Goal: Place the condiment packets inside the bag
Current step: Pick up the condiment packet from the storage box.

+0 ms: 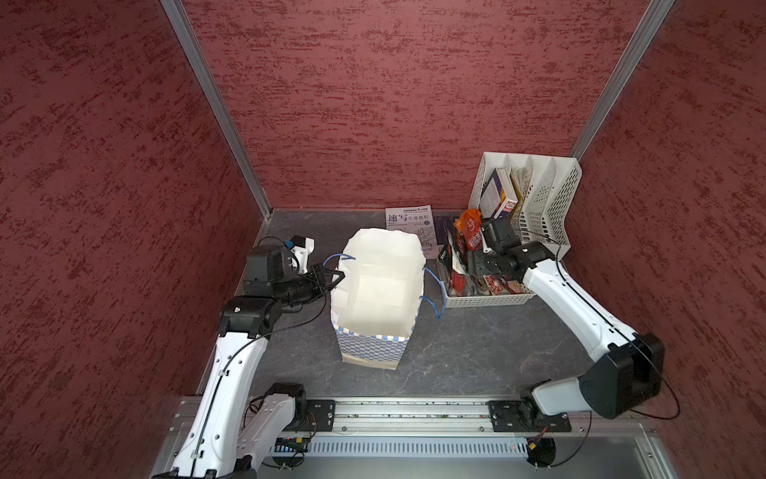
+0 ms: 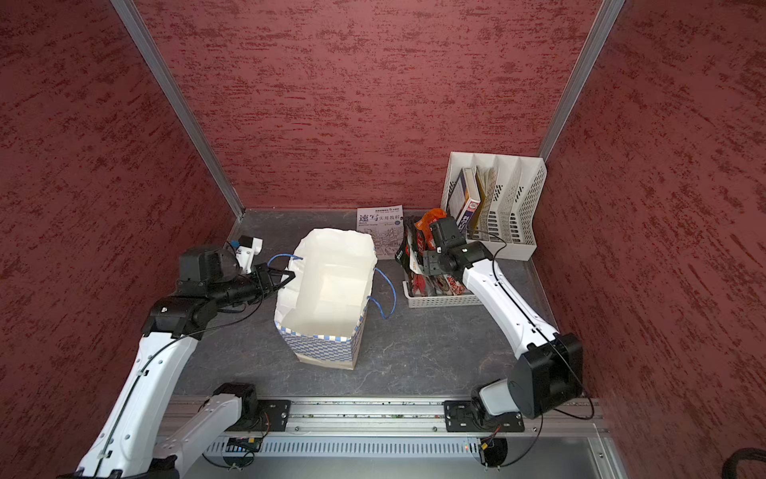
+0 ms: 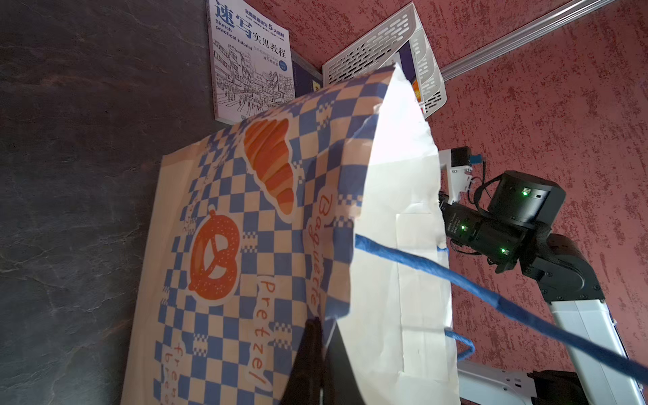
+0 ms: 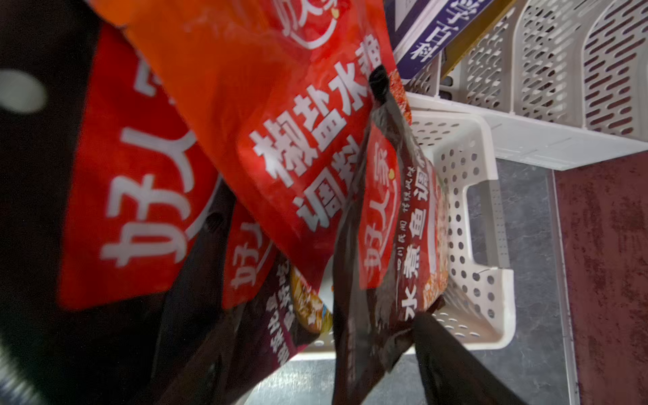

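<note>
The bag (image 3: pixel 315 168) has blue-and-cream checks, an orange croissant (image 3: pixel 270 164), an orange pretzel (image 3: pixel 214 257), orange lettering, a white inside and blue cord handles (image 3: pixel 456 277). The orange-red condiment packet (image 4: pixel 280 122) carries white characters. The black condiment packet (image 4: pixel 382 245) has a red label. The basket (image 4: pixel 466 196) and file rack (image 4: pixel 561 70) are white and perforated. The table (image 1: pixel 476 352) is dark grey and veined, and the walls (image 1: pixel 373 103) are mottled dark red.

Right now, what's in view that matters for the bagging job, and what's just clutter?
Job: condiment packets, bag, left claw pinching the bag rim, right claw among the packets.
Clutter: white basket holding the packets, file rack, books, sketch booklet.
</note>
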### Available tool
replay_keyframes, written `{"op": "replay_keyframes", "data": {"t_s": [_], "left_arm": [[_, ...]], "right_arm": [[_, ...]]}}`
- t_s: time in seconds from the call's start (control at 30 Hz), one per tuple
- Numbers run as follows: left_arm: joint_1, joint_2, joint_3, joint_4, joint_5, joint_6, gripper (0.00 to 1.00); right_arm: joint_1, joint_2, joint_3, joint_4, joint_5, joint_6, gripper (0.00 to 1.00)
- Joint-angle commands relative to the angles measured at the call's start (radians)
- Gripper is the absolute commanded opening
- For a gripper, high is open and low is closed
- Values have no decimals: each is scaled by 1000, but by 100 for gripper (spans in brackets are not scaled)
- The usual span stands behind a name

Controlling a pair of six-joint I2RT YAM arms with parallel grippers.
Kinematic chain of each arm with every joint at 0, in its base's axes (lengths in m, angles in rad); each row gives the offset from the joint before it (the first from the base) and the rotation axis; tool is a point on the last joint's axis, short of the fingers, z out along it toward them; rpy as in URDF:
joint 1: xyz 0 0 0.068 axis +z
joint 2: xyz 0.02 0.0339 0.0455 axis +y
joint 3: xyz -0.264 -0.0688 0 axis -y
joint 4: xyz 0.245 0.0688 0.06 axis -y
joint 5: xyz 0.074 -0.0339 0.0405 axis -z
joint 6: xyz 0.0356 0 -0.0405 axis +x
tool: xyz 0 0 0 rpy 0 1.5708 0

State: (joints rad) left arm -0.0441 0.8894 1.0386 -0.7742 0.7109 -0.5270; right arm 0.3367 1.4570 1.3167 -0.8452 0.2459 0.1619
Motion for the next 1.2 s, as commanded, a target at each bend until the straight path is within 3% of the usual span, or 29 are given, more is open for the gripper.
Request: {"op": "replay_keyframes", "data": {"t_s": [0.0,0.33,0.67,0.83,0.9,1.17], "left_arm": [[6,-15,-16,36,19,0,0],[6,-17,-17,36,22,-2,0],[6,-10,-18,40,16,-13,0],[6,-15,-20,37,13,-16,0],[6,-17,-20,36,9,-18,0],[6,-17,-27,53,7,-26,0]], "right_arm": [[-29,28,41,50,65,-25,77],[-76,73,-14,80,254,-40,48],[-75,150,-64,183,231,-37,47],[-75,120,-61,184,261,-44,8],[-75,78,-68,181,252,-63,0],[-84,-64,-72,152,136,-159,0]]}}
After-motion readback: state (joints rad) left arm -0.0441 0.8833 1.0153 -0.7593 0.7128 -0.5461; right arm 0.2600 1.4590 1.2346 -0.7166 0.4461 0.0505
